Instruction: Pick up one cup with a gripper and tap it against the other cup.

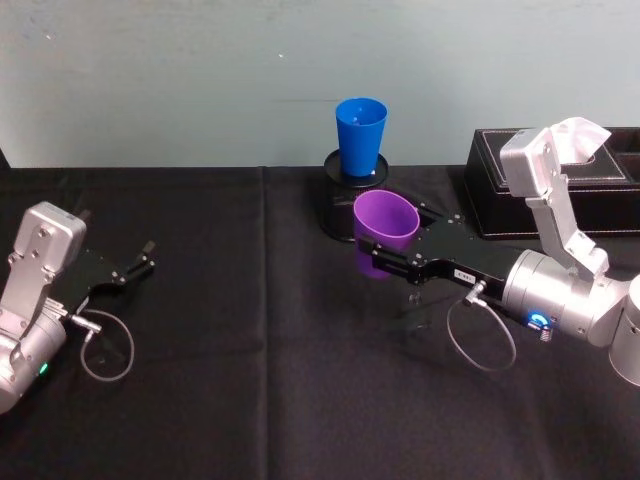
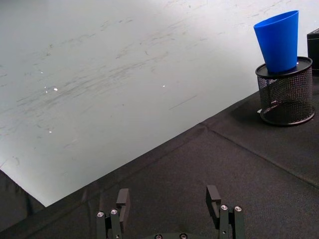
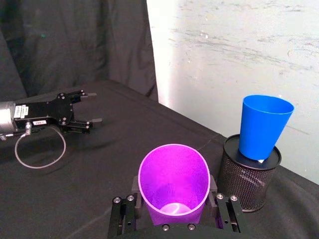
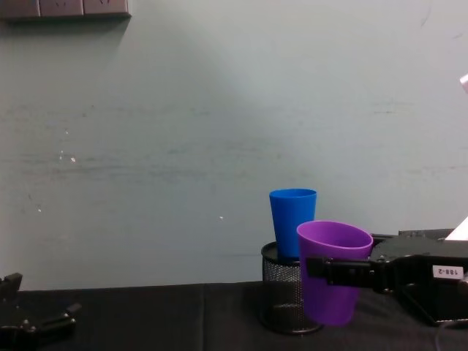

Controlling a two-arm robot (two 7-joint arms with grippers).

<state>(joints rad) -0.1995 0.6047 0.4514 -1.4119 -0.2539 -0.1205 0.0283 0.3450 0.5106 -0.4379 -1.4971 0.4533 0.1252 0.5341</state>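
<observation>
R hand (image 1: 372, 262) is squeezing the purple cup (image 1: 386, 222) & holding it up off the counter (image 1: 250, 350), near the back edge, just in front of the blue cup (image 1: 360, 135). Blue cup is sitting on a black mesh holder (image 1: 343, 198). Cups aren't touching. L hand (image 1: 140, 264) is lying wide open near the left edge.

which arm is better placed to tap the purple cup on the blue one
Right: the right claw grips the purple cup close to the blue cup; the left claw sits open and empty, far off.
</observation>
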